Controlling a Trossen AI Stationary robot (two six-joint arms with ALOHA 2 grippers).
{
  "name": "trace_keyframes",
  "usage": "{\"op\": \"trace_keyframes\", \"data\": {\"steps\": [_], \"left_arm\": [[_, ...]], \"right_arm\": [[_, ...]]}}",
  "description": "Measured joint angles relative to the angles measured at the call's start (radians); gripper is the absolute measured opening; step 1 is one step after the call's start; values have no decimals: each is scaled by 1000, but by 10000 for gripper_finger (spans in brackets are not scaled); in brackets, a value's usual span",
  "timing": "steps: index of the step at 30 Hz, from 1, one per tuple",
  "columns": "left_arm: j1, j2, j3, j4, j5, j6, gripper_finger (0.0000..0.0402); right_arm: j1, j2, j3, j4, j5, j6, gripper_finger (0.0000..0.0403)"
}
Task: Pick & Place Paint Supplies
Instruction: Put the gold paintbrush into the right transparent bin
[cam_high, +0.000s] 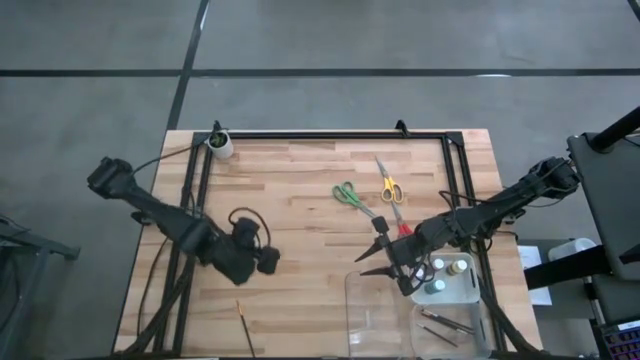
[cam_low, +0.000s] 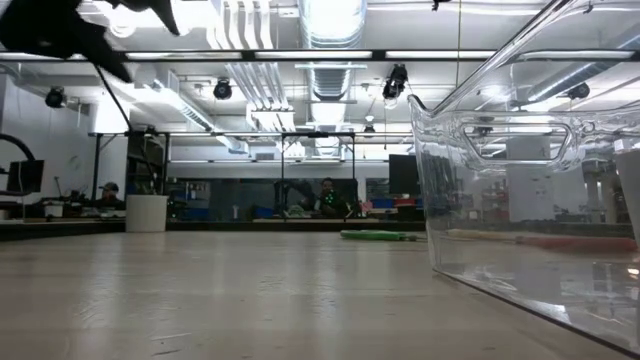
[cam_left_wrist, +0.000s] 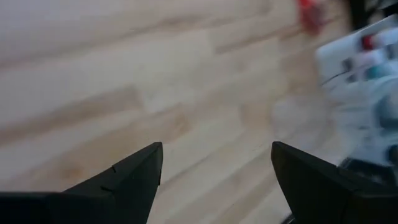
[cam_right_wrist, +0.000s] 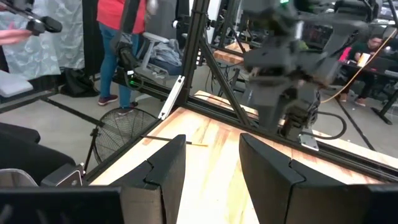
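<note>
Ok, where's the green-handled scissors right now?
In the high view, the green-handled scissors lie on the table's right half, just left of the yellow-handled scissors, untouched by either tool.

We see two matte black, multi-jointed arms over the wooden bench, the left arm (cam_high: 165, 215) built of thick rounded links ending in a bulky, knobbly wrist block with a dark cable looping from it. The right arm (cam_high: 500, 205) shows the same dark, segmented housing with black cables trailing along it, narrowing to the right gripper (cam_high: 378, 262) with its two slim, pointed black fingers. Up close, we find the left gripper (cam_left_wrist: 216, 163) fingers are broad black wedges with sharp angled edges, smooth and unmarked.
</note>
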Motion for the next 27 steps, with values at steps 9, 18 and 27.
{"op": "trace_keyframes", "data": {"steps": [9,18,27], "left_arm": [[-98,193,137,-118,169,-288,304],[-215,321,248,-121,194,-576,303],[-260,410,288,-110,369,-750,303]], "right_arm": [[0,0,0,0,0,0,146],[0,0,0,0,0,0,146],[0,0,0,0,0,0,146]]}}
